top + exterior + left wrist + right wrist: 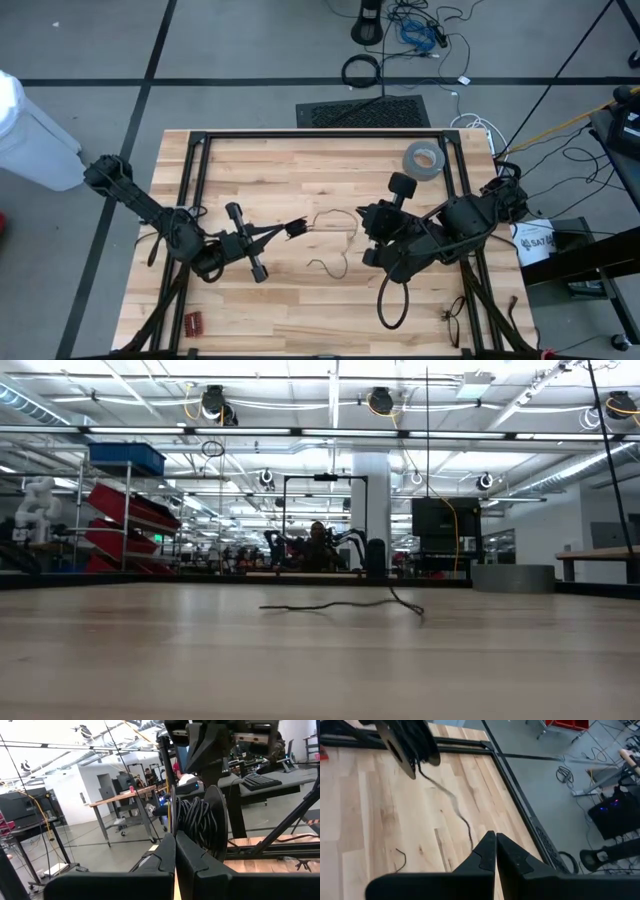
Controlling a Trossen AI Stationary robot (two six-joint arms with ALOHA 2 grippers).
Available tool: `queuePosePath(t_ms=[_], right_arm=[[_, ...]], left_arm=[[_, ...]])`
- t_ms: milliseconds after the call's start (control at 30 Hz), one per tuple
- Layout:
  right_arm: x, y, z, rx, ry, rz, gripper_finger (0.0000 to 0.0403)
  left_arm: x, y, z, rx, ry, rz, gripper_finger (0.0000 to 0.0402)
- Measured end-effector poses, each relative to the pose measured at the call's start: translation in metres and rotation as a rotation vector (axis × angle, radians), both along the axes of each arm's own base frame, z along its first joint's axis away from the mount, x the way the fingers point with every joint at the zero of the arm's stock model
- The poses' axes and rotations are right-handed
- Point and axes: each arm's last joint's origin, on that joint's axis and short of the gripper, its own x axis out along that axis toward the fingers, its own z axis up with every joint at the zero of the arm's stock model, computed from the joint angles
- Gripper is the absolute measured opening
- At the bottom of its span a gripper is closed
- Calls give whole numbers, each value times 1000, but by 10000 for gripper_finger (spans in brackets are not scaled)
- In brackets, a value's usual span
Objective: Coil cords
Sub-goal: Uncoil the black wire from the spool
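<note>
The cord (340, 214) is a very thin black wire, partly wound on a small black spool (200, 822). The spool hangs in the air over the table's middle, at the tip of my shut left gripper (288, 230). From the spool (410, 740) the cord (452, 800) trails down. Its loose part (340, 603) lies on the wood and ends in a small hook (400, 857). My right gripper (495, 837) is shut, to the right of the spool and above the table. The cord passes behind its fingertips, so I cannot tell whether it touches them. My left gripper holds the spool (297, 228) at its fingertips, coming roughly level from the table's left. Its own fingers (160, 855) hide the place of contact, so the part held does not show. The spool is lifted clear of the table, and the cord hangs slack below it.
A grey tape roll (423, 158) lies at the far right. A thicker black cable ring (392, 300) lies near the front right. A small red object (192, 322) sits at the front left. A black frame (320, 133) runs around the wooden top.
</note>
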Motion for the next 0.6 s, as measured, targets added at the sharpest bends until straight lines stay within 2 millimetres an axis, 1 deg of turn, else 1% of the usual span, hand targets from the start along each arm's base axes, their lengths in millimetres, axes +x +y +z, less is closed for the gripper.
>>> queuePosePath(t_ms=[133, 300, 433, 600], right_arm=[[8, 4, -19, -23, 50, -10, 1], [19, 11, -52, -71, 99, -40, 0], [31, 18, -80, -89, 92, -42, 0], [45, 29, -111, -96, 53, -1, 0]], left_arm=[[0, 0, 0, 0, 0, 0, 1], [0, 0, 0, 0, -1, 0, 1], [0, 0, 0, 0, 0, 0, 1], [0, 0, 0, 0, 0, 0, 1]])
